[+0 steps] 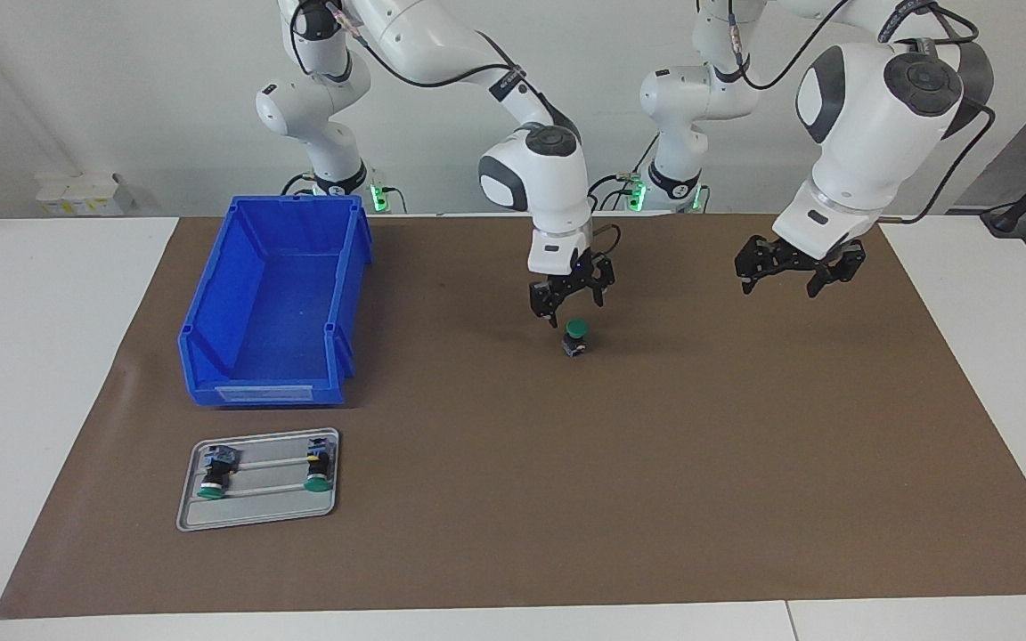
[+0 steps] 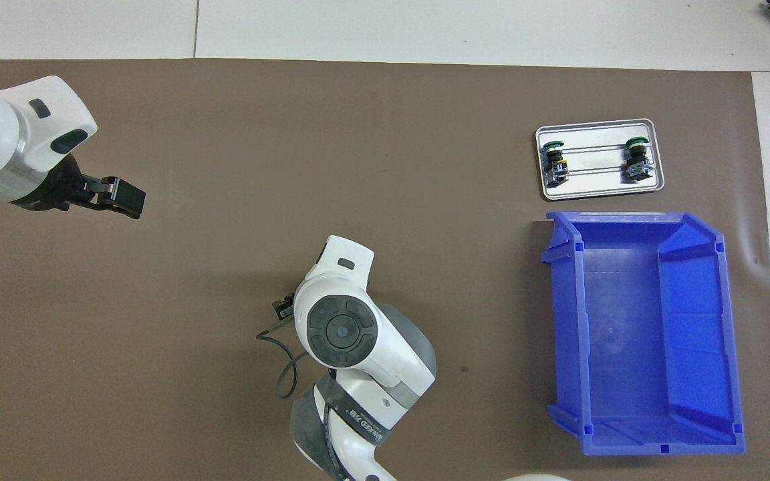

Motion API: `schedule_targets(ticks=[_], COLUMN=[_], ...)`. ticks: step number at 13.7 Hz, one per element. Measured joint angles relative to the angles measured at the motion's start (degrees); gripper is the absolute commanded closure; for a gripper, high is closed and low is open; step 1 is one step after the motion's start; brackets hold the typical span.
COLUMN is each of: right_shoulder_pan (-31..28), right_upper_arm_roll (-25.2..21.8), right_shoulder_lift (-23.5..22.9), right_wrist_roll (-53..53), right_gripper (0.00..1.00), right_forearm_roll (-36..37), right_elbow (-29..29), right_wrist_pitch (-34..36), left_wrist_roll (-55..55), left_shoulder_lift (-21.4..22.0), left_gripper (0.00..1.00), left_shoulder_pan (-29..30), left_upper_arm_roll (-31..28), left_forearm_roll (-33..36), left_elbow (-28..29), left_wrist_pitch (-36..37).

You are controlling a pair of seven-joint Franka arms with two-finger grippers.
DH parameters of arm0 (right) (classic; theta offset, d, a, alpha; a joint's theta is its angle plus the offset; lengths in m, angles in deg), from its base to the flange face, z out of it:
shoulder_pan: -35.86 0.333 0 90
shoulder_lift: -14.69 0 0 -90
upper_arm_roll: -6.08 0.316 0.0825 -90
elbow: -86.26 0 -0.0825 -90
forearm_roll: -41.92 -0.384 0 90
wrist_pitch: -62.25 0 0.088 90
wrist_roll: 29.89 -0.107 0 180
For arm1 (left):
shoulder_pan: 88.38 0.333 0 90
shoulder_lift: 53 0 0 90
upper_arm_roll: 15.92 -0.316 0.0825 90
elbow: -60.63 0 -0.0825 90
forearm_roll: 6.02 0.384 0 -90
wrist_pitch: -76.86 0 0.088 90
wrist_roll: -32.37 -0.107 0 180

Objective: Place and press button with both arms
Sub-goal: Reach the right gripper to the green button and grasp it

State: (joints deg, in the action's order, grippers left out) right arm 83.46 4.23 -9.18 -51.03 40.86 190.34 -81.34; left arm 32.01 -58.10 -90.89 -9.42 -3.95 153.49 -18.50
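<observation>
- Across the white desk (image 1: pixel 50 374) a brown mat (image 1: pixel 655 463) is spread, and every item is carried on it.
- Two white arms are seen at the robots' edge; the right arm (image 1: pixel 442 53) is bent down over the middle of the mat, and the left arm (image 1: pixel 878 107) is held up over the mat toward its own end of the desk.
- A blue bin (image 1: pixel 274 303) is set toward the right arm's end of the desk, and nothing is seen inside it.
- A grey metal tray (image 1: pixel 259 512) is laid just beside the bin, farther from the robots, and is not touched by it.
- The left gripper (image 1: pixel 796 267) is hung in the air over bare mat, well apart from the other items; its fingers are spread and nothing is held between them.
- The right gripper (image 1: pixel 571 298) is pointed downward just over the button, slightly clear of the green cap; its fingers are released and nothing is gripped.
- Two spare buttons are laid on their sides in the tray, one (image 1: pixel 213 472) at each end (image 1: pixel 317 467), with the green caps turned away from the robots.
- The button (image 1: pixel 576 338) is stood upright on the mat near the middle of the desk, green cap on top of its black body. In the overhead view it is hidden by the right arm's wrist.
</observation>
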Motion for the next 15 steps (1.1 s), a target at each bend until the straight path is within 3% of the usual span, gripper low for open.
schedule_targets(ticks=[3,7,9,10,15], right_shoulder_pan=[-0.06,-1.13,-1.05,-1.01,-1.43], right_upper_arm_roll=[-0.27,-0.47,-0.47,-0.47,-0.52], right_shoulder_lift=[-2.86,-2.83,-2.84,-2.84,-2.77], right_wrist_roll=[0.72,4.53,4.70,4.72,4.65], right_gripper=[0.00,0.26,0.68,1.00,1.00], right_forearm_roll=[2.84,2.95,2.96,2.96,2.90], right_elbow=[-0.17,-0.38,-0.31,-0.25,-1.73], right_wrist_pitch=[-2.73,-2.73,-2.60,-2.46,2.27], left_wrist_roll=[0.00,-0.02,-0.02,-0.02,-0.02], left_shoulder_lift=[0.09,0.10,0.10,0.10,0.20], left_gripper=[0.00,0.00,0.00,0.00,0.00], left_shoulder_pan=[1.90,4.18,4.34,4.34,4.34], left_upper_arm_roll=[-0.62,-0.83,-0.83,-0.78,-0.73], left_forearm_roll=[0.00,0.00,0.00,0.00,0.00], left_elbow=[0.15,0.29,0.30,0.30,0.30], left_wrist_pitch=[-0.05,-0.17,-0.22,-0.26,-0.38])
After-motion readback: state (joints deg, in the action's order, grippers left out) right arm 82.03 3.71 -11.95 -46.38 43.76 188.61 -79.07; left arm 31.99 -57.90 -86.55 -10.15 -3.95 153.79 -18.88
